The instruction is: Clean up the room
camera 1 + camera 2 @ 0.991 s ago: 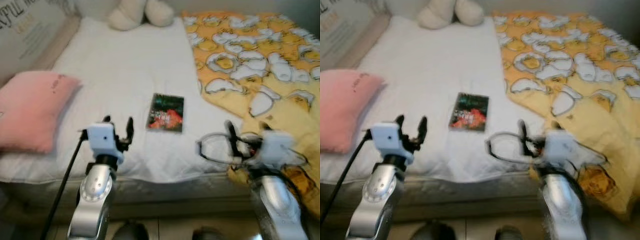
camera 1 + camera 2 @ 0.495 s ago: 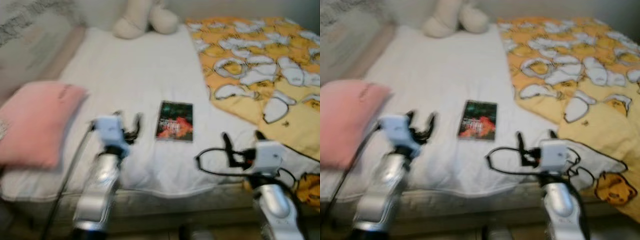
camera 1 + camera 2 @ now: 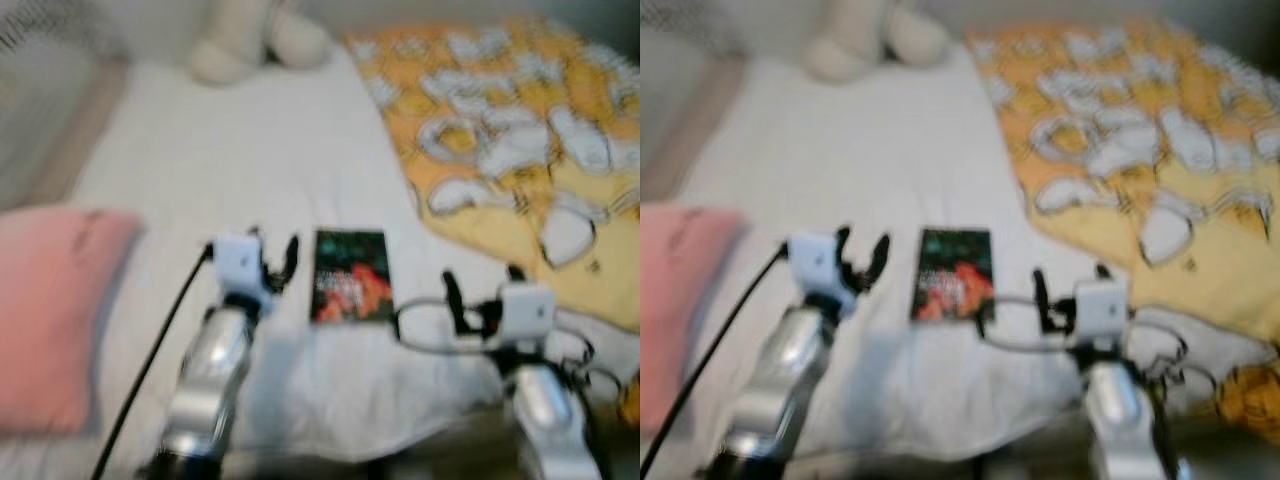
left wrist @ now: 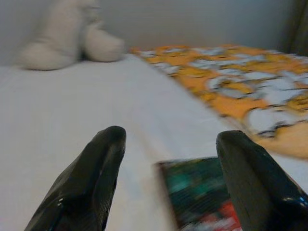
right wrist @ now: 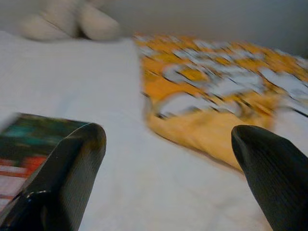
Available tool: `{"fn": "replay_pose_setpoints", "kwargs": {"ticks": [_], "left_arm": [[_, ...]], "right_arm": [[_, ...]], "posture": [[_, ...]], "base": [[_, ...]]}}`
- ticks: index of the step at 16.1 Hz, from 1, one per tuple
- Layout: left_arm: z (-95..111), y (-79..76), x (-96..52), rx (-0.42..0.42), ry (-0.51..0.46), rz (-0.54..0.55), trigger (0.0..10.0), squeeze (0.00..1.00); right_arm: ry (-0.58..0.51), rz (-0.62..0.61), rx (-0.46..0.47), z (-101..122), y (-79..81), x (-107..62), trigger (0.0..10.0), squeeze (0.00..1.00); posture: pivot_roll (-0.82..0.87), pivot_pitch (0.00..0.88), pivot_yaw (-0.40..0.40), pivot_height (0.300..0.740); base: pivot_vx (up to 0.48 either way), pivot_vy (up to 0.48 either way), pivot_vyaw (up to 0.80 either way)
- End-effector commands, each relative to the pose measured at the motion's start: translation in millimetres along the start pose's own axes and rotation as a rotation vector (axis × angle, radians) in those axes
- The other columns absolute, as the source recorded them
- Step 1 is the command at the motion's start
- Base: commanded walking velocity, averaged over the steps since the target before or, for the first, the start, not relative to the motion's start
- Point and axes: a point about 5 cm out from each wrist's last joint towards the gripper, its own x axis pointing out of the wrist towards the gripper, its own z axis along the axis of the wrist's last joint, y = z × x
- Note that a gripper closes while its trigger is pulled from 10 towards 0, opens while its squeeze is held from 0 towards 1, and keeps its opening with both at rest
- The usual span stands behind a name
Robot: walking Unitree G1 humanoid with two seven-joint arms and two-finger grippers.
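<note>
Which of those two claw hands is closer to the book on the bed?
The left gripper: its open fingers sit right beside the book, while the right gripper hangs farther off, nearer the yellow blanket.

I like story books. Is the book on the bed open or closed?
Closed. The book lies flat on the white sheet with only its dark cover, green and red, facing up; no pages are spread.

Head views look down; wrist views skim the bed (image 3: 250, 150) (both low).
</note>
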Motion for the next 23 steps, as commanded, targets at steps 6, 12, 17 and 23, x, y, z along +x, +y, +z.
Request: {"fn": "replay_pose_setpoints", "kwargs": {"ticks": [6,12,17,23], "left_arm": [[-9,14.1,4.8,-0.014,0.048,0.085,10.0,0.0],[-11,17.0,11.4,0.001,0.053,0.101,10.0,0.0],[-8,17.2,14.7,0.009,0.038,0.092,10.0,0.0],[-20,39.2,-31.6,0.107,0.065,0.165,10.0,0.0]], "right_arm": [[-0.011,0.025,0.005,1,5.7,2.8,10.0,0.0],[-0.002,0.035,0.001,-1,6.8,2.4,10.0,0.0],[0.015,0.046,-0.006,-3,11.2,3.5,10.0,0.0],[-0.032,0.034,0.022,7,6.7,-8.8,10.0,0.0]], "posture": [[-0.23,0.0,0.061,0.703],[-0.23,0.0,0.064,0.703],[-0.23,0.0,0.066,0.703],[-0.24,0.0,0.073,0.703]], "base": [[0.0,-0.454,0.0],[0.0,-0.129,0.0],[0.0,-0.458,-0.31],[0.0,0.0,0.0]]}}
